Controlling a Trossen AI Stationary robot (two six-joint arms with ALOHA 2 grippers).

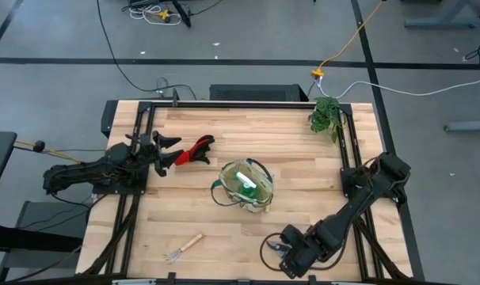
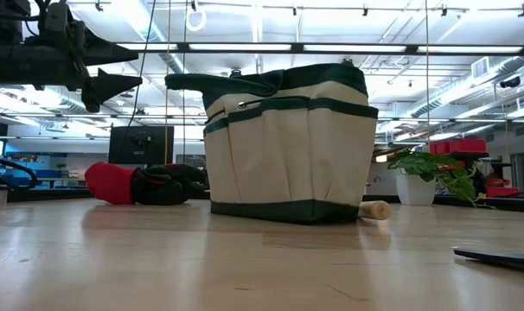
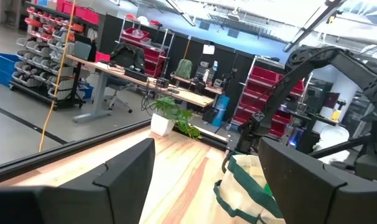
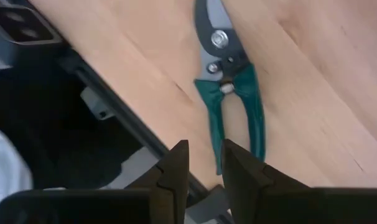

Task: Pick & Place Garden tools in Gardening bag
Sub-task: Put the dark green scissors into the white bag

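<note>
Tabletop shears (image 4: 229,93); right gripper (image 4: 204,163) narrowly parted, empty.

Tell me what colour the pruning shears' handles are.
Teal, on the pruning shears; the right wrist view shows it best.

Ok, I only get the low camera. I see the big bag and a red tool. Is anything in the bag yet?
Observer: Yes. From above, the gardening bag has the green bottle with white top inside.
Operator: Where are the scissors?
Observer: The pruning shears lie flat near the table's front edge. The right gripper is at their handle ends, fingers a little apart.
Operator: Is there a rake?
Observer: Yes. The rake lies alone near the front edge, on the side of the waiting left gripper.
</note>
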